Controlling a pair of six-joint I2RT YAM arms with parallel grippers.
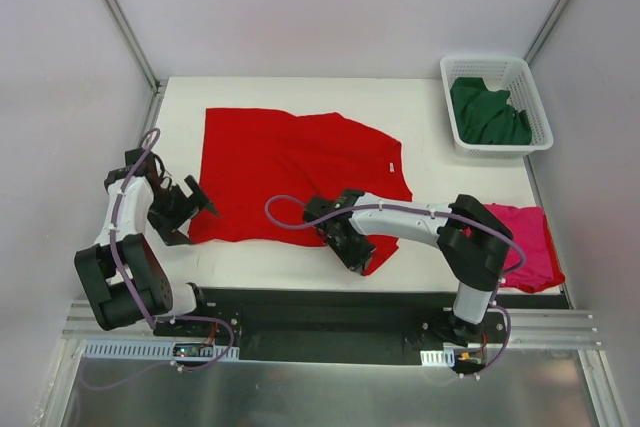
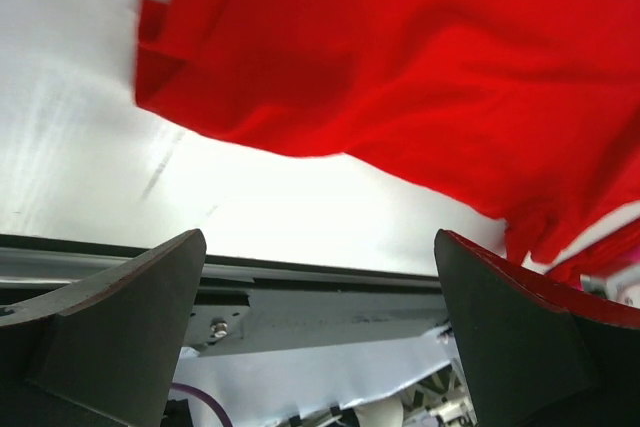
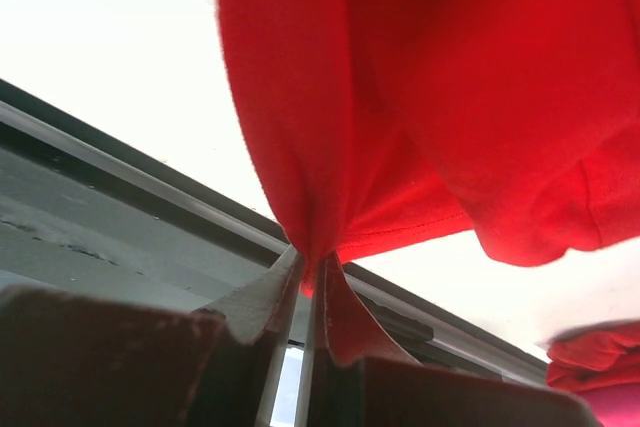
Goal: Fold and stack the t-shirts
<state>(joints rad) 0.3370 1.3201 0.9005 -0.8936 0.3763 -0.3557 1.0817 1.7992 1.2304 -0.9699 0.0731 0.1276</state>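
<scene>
Wrist-only: right gripper (image 3: 308, 267) pinches t-shirt (image 3: 480, 97), perhaps hem

1. The left arm (image 1: 125, 237) rises from its base, bends sharply at the elbow and reaches forward, with its wrist tipped downward
2. The left gripper (image 1: 193, 215) is spread wide, its two dark fingers (image 2: 130, 317) far apart and clasping nothing
3. The right arm (image 1: 410, 217) stretches low from its base across toward its own left, bent sharply at the elbow, and a purple cable (image 1: 285, 202) loops out behind the wrist
4. The right gripper (image 1: 360, 259) is closed, its fingers (image 3: 260, 307) pressed almost together, pinching a fold of the red t-shirt (image 3: 300, 147) that bunches just ahead of the tips
</scene>
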